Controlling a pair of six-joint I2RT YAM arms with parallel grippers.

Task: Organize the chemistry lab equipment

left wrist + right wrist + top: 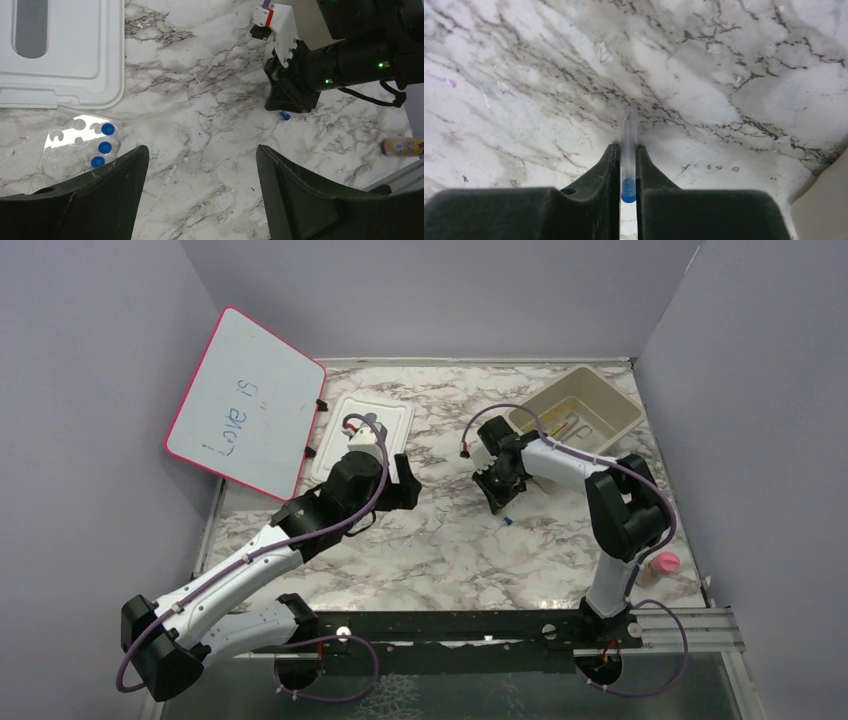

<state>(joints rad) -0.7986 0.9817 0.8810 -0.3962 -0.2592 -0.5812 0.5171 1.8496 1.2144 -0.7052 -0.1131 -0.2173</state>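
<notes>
A: Fingers [599, 175] on the right gripper [628, 150] are pressed in on a little clear tube [628, 127]. It's pinched lengthwise in the slot between them, blue cap [628, 190] back toward the wrist. I'd call this the pickup step, low over the middle of the marble table [734, 75]. Can't tell if the tube's actually off the surface.

B: Yep. The left gripper [202, 150] is spread wide with nothing in it, hanging over the clear plastic rack [65, 150] just in front of the white lid [65, 85]. Three blue caps [105, 147] sit in that rack, and the other holes look empty.

A: So the next move is probably a lift, then a carry to the rack or to the beige bin [618, 400] at the back right. The tube's slim, smooth and round, so my guess is it could slide in the pads. Dropping it into a small hole would need it lined up straight.
</notes>
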